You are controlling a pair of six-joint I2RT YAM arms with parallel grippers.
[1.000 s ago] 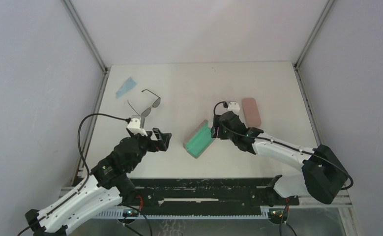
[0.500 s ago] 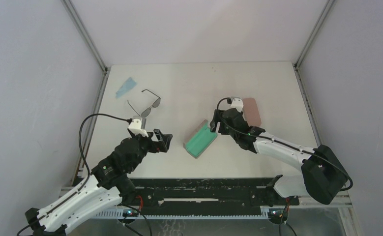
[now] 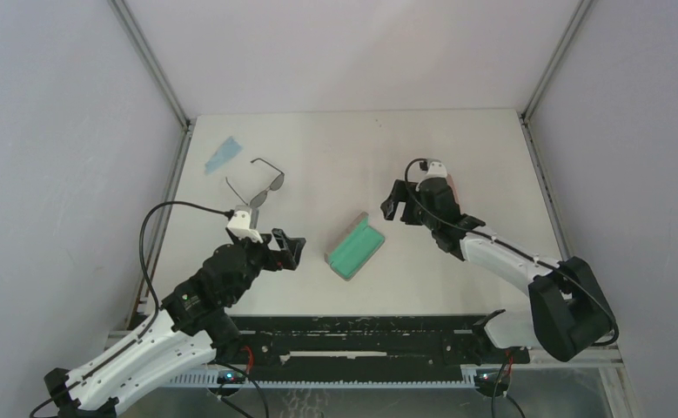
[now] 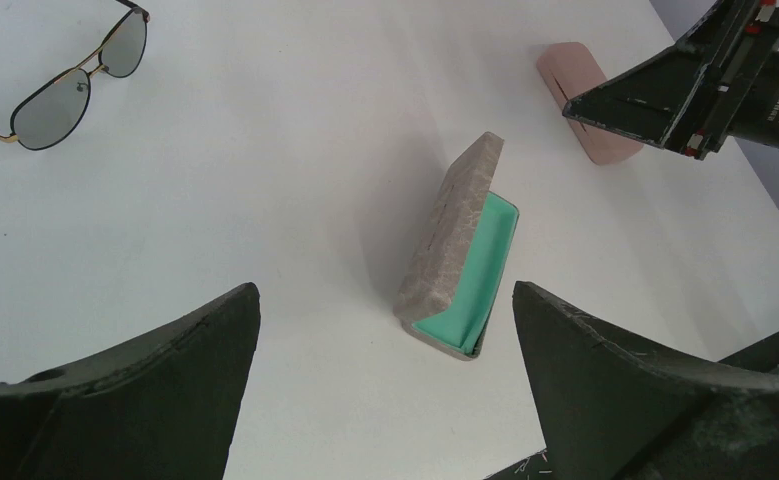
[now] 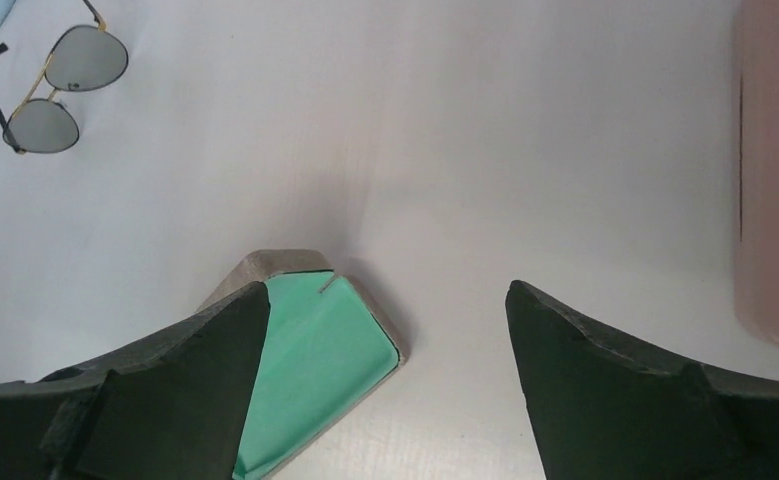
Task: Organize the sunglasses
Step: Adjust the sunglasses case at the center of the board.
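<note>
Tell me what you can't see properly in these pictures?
Pink case: right wrist view, cut by the right edge; top view, mostly under the right arm.
Blue cloth: right wrist view, only a corner at the top edge.
Open case: right wrist view, partly behind the right jaws.

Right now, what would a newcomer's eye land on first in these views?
The open case with its bright green lining, lying empty mid-table, stands out most. A pair of wire-framed sunglasses lies unfolded toward the far left, near a light blue cloth. The right tool hangs open between that case and a closed pink case.
</note>
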